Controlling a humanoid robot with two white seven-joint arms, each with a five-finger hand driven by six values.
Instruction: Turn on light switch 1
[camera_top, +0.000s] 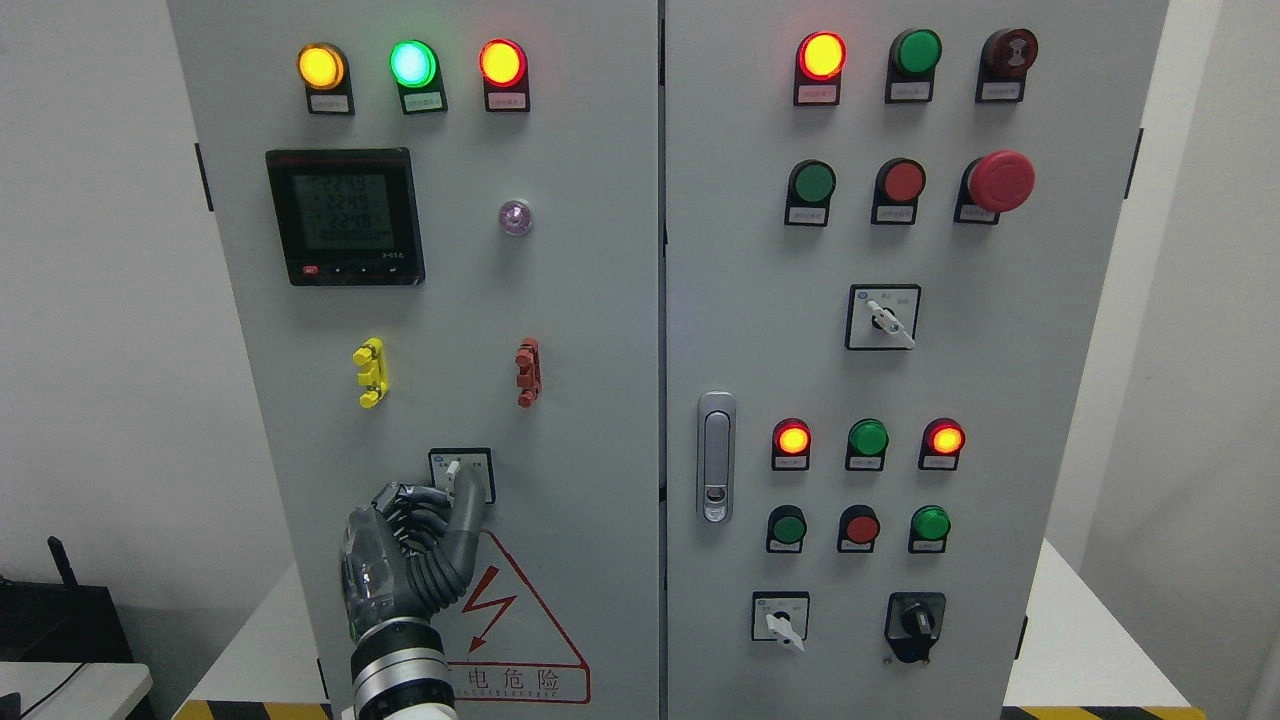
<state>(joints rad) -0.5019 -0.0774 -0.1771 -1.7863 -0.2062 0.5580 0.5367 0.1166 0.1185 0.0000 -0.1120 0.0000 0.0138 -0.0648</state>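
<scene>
From the head view, my left hand (415, 545) is up at the rotary switch (461, 474) low on the left cabinet door (440, 360), its fingers (468, 500) curled onto the small white knob, seemingly gripping it. I judge the reach done and the turn itself left. The warning triangle (500, 620) sits just below, yellow clip (369, 372) and red clip (527, 372) above, well apart. Nothing blocks the knob. My right arm is out of view

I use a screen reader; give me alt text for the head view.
The robot's left hand reaches up to a small rotary switch low on the left door of a grey control cabinet, an extended finger at its knob.
</scene>
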